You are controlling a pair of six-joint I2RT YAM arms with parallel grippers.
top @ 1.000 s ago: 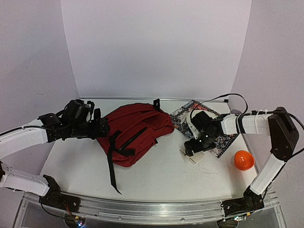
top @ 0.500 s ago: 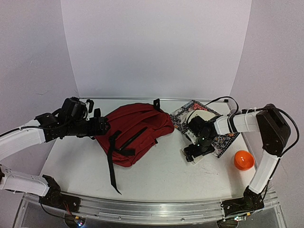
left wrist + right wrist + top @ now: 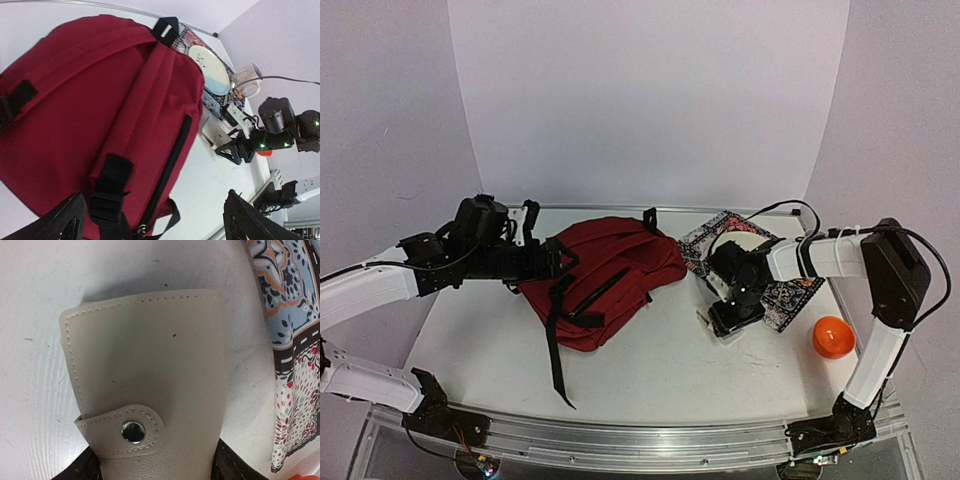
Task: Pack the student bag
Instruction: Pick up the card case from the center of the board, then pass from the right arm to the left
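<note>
The student bag [image 3: 610, 275], dark red with black straps and a closed black zipper, lies flat at the table's middle-left; it also fills the left wrist view [image 3: 100, 100]. My left gripper [image 3: 552, 262] hovers open over the bag's left edge, its fingers [image 3: 65, 220] spread wide above the strap buckle. A beige leather snap wallet [image 3: 145, 375] lies on the table right of the bag [image 3: 732, 334]. My right gripper [image 3: 725, 318] is down on it, and its dark fingers [image 3: 232, 465] press against both long sides of the wallet.
A patterned cloth [image 3: 775, 285] lies at the back right with a round white-and-blue disc [image 3: 210, 65] on it. A mug [image 3: 247, 82] stands behind it. An orange bowl [image 3: 831, 337] sits near the right edge. The cloth's edge [image 3: 295, 340] is just right of the wallet.
My left gripper has slid right, over the bag's edge. My right gripper has settled on the wallet and its jaws have closed in against its sides.
</note>
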